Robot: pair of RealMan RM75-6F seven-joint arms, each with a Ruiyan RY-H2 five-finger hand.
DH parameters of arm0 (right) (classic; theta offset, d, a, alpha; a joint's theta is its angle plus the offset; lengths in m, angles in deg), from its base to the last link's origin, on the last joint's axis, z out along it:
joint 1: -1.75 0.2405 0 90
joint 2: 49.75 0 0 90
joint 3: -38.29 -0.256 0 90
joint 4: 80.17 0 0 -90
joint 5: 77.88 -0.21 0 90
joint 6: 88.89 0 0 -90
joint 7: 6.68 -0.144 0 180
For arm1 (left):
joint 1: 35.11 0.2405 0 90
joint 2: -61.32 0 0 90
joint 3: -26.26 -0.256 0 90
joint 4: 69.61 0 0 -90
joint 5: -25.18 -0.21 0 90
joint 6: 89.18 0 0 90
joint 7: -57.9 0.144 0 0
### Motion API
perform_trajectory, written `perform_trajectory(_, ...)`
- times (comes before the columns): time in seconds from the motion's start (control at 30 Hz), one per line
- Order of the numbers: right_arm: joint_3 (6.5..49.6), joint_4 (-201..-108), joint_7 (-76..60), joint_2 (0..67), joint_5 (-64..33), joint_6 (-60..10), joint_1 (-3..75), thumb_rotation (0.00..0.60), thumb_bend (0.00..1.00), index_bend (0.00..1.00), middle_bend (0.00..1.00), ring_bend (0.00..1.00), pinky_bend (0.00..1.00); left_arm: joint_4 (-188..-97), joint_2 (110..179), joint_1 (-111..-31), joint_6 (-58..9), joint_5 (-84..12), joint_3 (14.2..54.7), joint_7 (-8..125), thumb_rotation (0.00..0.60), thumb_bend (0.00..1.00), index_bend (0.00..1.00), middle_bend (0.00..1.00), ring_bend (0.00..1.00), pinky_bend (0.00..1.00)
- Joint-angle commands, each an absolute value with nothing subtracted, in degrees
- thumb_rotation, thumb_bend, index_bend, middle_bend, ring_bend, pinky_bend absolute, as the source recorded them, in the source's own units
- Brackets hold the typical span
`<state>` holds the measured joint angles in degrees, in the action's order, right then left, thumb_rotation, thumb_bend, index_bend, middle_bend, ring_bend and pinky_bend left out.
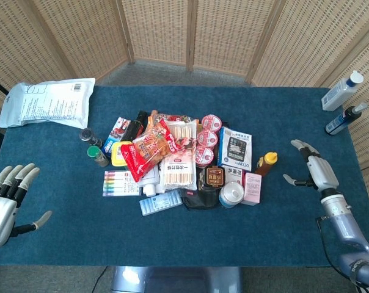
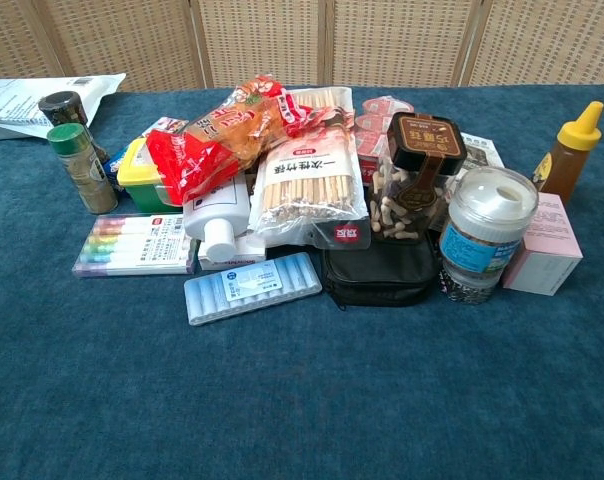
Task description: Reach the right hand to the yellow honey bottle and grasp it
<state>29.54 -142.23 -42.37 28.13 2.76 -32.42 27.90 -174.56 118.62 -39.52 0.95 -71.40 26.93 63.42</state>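
The yellow-capped honey bottle (image 1: 266, 163) stands upright at the right edge of the pile, behind a pink box (image 1: 253, 187); the chest view shows the honey bottle (image 2: 565, 156) at far right. My right hand (image 1: 313, 171) hovers over the blue cloth to the bottle's right, fingers spread, thumb toward the bottle, a short gap apart from it and holding nothing. My left hand (image 1: 7, 204) sits at the table's near left corner, fingers apart and empty. Neither hand appears in the chest view.
A pile of snacks, jars and boxes (image 1: 178, 162) fills the middle of the blue table (image 1: 282, 232). Two spray bottles (image 1: 344, 104) stand at the far right edge. A white bag (image 1: 47, 102) lies far left. A clear-lidded jar (image 2: 487, 235) sits beside the pink box.
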Motion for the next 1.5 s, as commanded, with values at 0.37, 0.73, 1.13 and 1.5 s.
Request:
perform_trajectory(0.37, 30.8, -134.0, -48.4, 33.6, 4.7, -35.6, 31.8, 0.556, 0.27, 0.0, 0.03, 0.0, 0.0, -176.4, 118.0, -39.3, 1.0, -71.3, 27.0, 65.7, 0.423, 0.28, 0.0, 0.05, 0.03, 0.0)
perform_trajectory(0.73, 31.5, -130.4, -51.1, 36.7, 5.6, -37.5, 34.6, 0.555, 0.27, 0.0, 0.04, 0.0, 0.0, -175.9, 118.0, -38.2, 2.3, -70.9, 26.7, 65.4, 0.423, 0.28, 0.0, 0.05, 0.0, 0.0)
perform_trajectory(1.13, 30.9, -126.6, -54.3, 40.3, 5.9, -40.0, 38.8, 0.6, 0.27, 0.0, 0.23, 0.02, 0.0, -175.3, 117.8, -36.3, 4.1, -70.0, 26.4, 65.1, 0.424, 0.28, 0.0, 0.05, 0.0, 0.0)
perform_trajectory(1.5, 30.5, -121.9, -57.9, 43.4, 5.3, -39.0, 39.6, 0.6, 0.31, 0.59, 1.0, 0.83, 0.49, -174.4, 118.2, -35.7, 4.1, -68.8, 26.4, 64.5, 0.422, 0.28, 0.0, 0.05, 0.0, 0.0)
